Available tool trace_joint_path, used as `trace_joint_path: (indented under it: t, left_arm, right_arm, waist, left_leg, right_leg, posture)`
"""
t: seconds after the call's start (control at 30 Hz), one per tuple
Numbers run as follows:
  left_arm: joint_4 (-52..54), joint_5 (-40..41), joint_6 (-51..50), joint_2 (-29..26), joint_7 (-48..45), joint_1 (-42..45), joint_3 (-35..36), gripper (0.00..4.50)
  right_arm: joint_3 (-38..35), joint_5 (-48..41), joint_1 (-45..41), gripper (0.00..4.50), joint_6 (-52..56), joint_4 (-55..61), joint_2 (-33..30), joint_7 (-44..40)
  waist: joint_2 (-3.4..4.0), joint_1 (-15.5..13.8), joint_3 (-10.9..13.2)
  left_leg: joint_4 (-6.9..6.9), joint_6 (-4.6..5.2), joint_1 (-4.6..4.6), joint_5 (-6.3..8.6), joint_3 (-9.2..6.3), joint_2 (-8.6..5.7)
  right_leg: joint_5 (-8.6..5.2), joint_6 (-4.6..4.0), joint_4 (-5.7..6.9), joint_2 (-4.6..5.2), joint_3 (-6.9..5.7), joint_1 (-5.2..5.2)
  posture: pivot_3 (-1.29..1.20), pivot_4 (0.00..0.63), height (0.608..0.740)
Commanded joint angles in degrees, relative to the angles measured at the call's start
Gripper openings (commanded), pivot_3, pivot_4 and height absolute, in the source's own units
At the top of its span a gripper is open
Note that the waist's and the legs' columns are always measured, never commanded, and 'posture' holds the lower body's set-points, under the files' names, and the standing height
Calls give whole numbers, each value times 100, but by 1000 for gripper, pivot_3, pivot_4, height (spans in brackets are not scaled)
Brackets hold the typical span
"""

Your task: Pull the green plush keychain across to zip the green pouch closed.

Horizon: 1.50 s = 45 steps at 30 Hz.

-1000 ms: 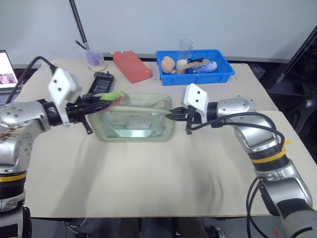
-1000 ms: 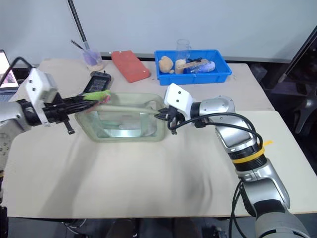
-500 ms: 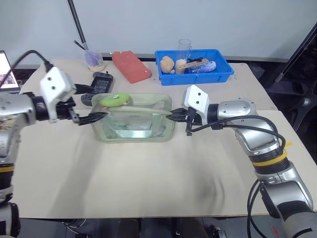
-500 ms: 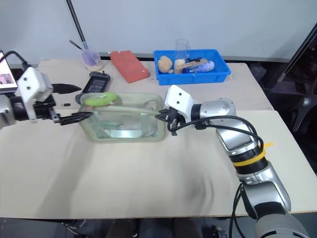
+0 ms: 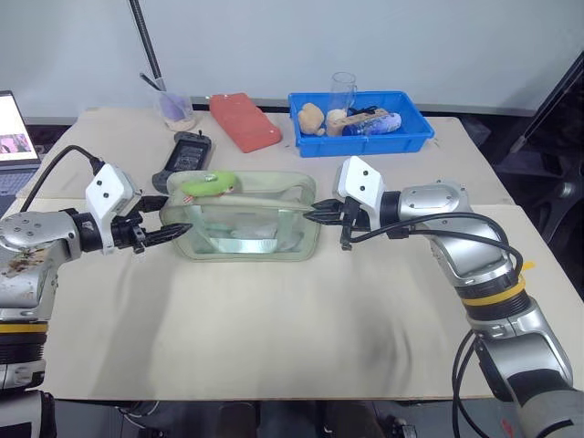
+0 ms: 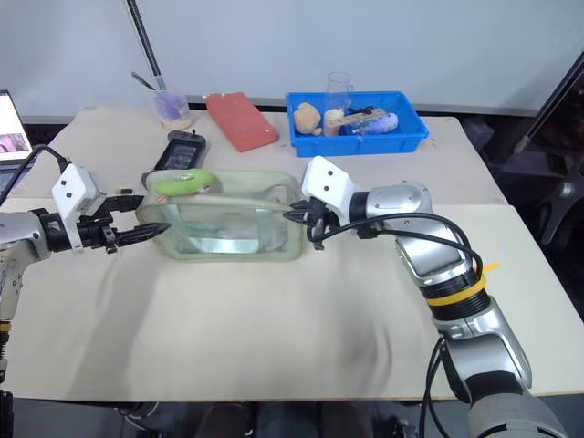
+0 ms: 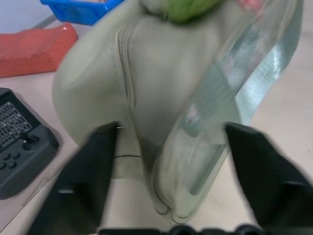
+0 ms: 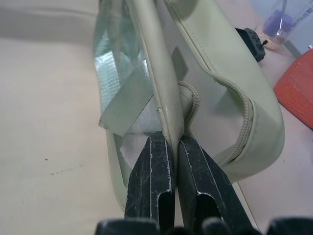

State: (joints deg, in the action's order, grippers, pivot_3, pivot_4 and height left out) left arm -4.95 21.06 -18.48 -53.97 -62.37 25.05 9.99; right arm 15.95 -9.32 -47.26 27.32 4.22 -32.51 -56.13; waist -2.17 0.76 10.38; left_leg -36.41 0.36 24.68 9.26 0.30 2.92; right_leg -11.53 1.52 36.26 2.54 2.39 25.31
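Observation:
The green pouch [image 5: 245, 219] stands on the table, its clear side panels showing. The green plush keychain [image 5: 208, 185] lies loose on the pouch's top near the left end, with nothing holding it. My left gripper [image 5: 173, 217] is open at that left end, low beside the table. In the left wrist view its fingers [image 7: 93, 166] stand wide apart on either side of the pouch's end [image 7: 146, 98]. At the pouch's right end, my right gripper [image 5: 319, 216] is shut on the front rim, which is stretched along the top.
A black handheld game device [image 5: 187, 151] lies just behind the pouch's left end. Farther back are a red flat case [image 5: 244, 120], a blue bin [image 5: 401, 137] with a tan plush toy [image 5: 310, 117], and a plastic cup [image 5: 173, 109]. A laptop [image 5: 14, 128] sits at the far left.
My left gripper let go of the keychain, opened, and dropped down and to the left of the pouch's end. The keychain now rests on the pouch top. The right gripper kept still.

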Motion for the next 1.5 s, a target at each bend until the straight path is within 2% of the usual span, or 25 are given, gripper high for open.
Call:
trace_joint_path:
  t: [0.03, 0.13, 0.2, 0.27, 0.47, 0.57, 0.63, 0.73, 0.87, 1.07, 1.1, 1.2, 1.47, 1.5]
  left_arm:
    - [4, -32, 189, -61, -66, 96, 73, 1514]
    - [-76, -83, 270, -28, -87, 117, 60, 138]
    - [-157, -182, 351, 26, -15, 166, 11, 35]
    - [-185, -232, 380, 55, 3, 185, -29, 0]
    - [-164, -261, 419, 53, -39, 157, -39, 0]
    - [-162, -289, 434, 88, 9, 197, -29, 0]
    - [-164, -305, 431, 108, 3, 225, -65, 0]
    - [-125, -309, 411, 121, -28, 223, -110, 0]
    - [-65, -326, 378, 155, 13, 227, -151, 0]
    - [54, -302, 329, 155, 42, 196, -150, 0]
    - [63, -295, 327, 158, 49, 190, -141, 0]
    - [116, -269, 298, 152, 57, 151, -121, 0]
    - [148, -245, 315, 198, 95, 152, -125, 0]
    - [136, -247, 317, 207, 94, 171, -140, 0]
  right_arm:
    - [-169, -9, -137, 0, 30, 212, -43, 10]
    - [-178, -30, -122, 0, 74, 275, -46, 11]
    - [-178, -42, -96, 0, 66, 314, -61, -18]
    - [-202, -131, -74, 857, 78, 378, -111, -143]
    - [-351, -203, -500, 2947, 7, 321, -233, -327]
    - [-451, -482, -984, 3911, 244, 308, 299, -86]
    - [-323, -430, -1274, 4483, 208, 91, 925, 293]
    - [-23, -19, -1615, 4483, -245, -475, 1614, 667]
    - [271, 360, -2044, 4483, -863, -1417, 2168, 811]
    - [549, 581, -2265, 4483, -1184, -2049, 2686, 688]
    - [588, 635, -2273, 3957, -1248, -2171, 2752, 699]
    - [607, 797, -2296, 3049, -1424, -2447, 2809, 731]
    - [510, 1015, -2205, 254, -1642, -2665, 2700, 768]
    - [480, 1015, -2213, 42, -1657, -2682, 2680, 764]
  waist:
    - [0, 4, 0]
    - [0, 3, 0]
    - [0, 2, 0]
    - [0, -5, 0]
    - [1, 0, 0]
    - [1, 16, 0]
    - [1, 34, 0]
    - [1, 42, 0]
    - [0, -10, 0]
    - [0, 5, 0]
    - [0, 10, 0]
    - [0, 8, 0]
    - [0, 8, 0]
    - [0, 7, 0]
  left_leg:
    - [1, 0, 0, 0, -1, 0]
    - [1, 0, 0, 0, 0, 0]
    - [1, 0, 0, 0, 0, 0]
    - [0, 0, 0, 0, -1, 0]
    - [0, 0, 0, 0, 0, 0]
    - [1, 0, -3, 0, 0, 0]
    - [3, 0, -6, 0, -1, 6]
    - [3, 0, -10, 0, -1, 4]
    - [0, 0, -2, 0, -2, 2]
    - [-3, 0, 0, 0, -1, 1]
    - [-2, 0, 0, 0, -2, 2]
    - [-1, 0, 1, -1, -2, 2]
    - [0, 0, 0, 0, -2, 2]
    - [0, 0, 0, 0, -2, 2]
  right_leg:
    - [0, 0, 0, 0, 0, 1]
    - [-1, 0, 0, 0, 0, 0]
    - [-1, 1, -1, 1, 0, 0]
    - [-2, 2, 0, 1, -1, 0]
    - [-1, 2, 0, 1, 0, 0]
    - [-2, 3, 6, 0, 0, 3]
    - [-3, 1, 12, -7, 0, 4]
    - [-8, -16, 43, -7, 1, 11]
    - [-6, -26, 51, -4, -1, 20]
    - [-6, -27, 52, -2, -1, 22]
    - [-5, -28, 52, -4, -1, 23]
    - [-4, -30, 55, -4, -1, 26]
    - [-5, -31, 55, -4, -1, 27]
    - [-5, -30, 55, -3, -1, 27]
  posture:
    - [0, 150, 740]
    - [0, 150, 740]
    - [0, 150, 740]
    - [0, 150, 740]
    - [0, 150, 740]
    - [0, 150, 740]
    - [0, 150, 740]
    - [0, 150, 740]
    - [0, 150, 740]
    - [0, 150, 740]
    - [0, 150, 740]
    - [0, 150, 740]
    - [0, 150, 740]
    - [0, 150, 740]
